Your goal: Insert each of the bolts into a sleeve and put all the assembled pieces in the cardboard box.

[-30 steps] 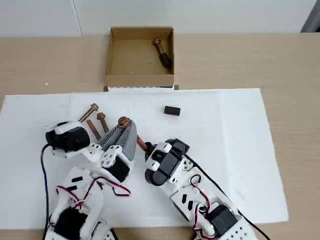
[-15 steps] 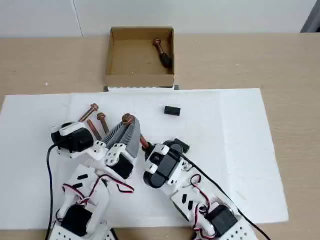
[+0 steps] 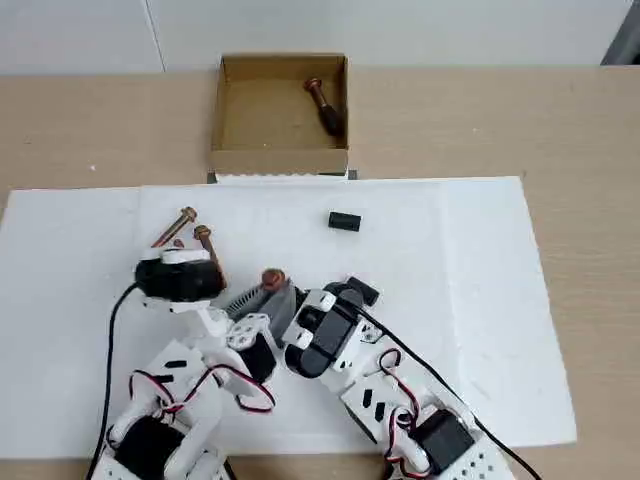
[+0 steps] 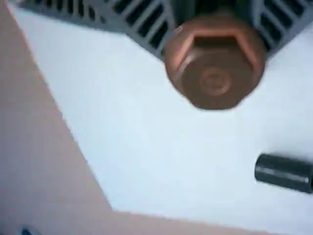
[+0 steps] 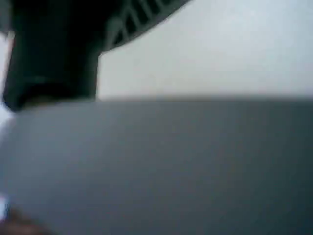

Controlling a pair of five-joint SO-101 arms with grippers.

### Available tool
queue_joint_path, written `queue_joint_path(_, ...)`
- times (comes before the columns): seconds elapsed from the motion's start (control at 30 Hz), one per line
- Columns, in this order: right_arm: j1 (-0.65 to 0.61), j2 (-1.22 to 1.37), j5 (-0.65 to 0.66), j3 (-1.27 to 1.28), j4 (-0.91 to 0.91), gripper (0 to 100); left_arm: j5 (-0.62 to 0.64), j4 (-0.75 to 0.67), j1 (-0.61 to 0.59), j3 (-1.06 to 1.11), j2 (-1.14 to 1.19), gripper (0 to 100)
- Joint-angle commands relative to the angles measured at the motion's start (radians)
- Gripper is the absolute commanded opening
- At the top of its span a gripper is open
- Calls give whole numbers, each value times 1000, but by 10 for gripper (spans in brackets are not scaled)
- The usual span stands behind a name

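Well short of the cardboard box point(image 3: 228, 100), a bolt point(image 4: 215, 63) is held clamped by its shank in the left gripper point(image 3: 266, 295); a sleeve point(image 5: 49, 49) is pinched in the right gripper point(image 3: 298, 305); bolt and sleeve are best lined up squarely before being pushed together.

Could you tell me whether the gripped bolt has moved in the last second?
Yes: the bolt has shifted away from the cardboard box.

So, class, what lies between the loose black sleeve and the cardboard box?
Only bare white sheet lies between sleeve and cardboard box, seen in the high view.
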Motion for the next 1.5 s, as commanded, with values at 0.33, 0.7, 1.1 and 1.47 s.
queue_joint_path(0.33,4,-15,9,-68,-33,3,-120,11,-52,-35,-8,246)
queue_joint_path(0.7,5,-15,8,-66,-27,3,-210,63,-161,-116,-8,246)
queue_joint_path(1.1,297,-4,-143,-218,147,3,-397,120,-431,-131,-11,4)
queue_joint_path(1.47,328,374,-442,-594,226,3,-707,124,-500,93,-11,6)
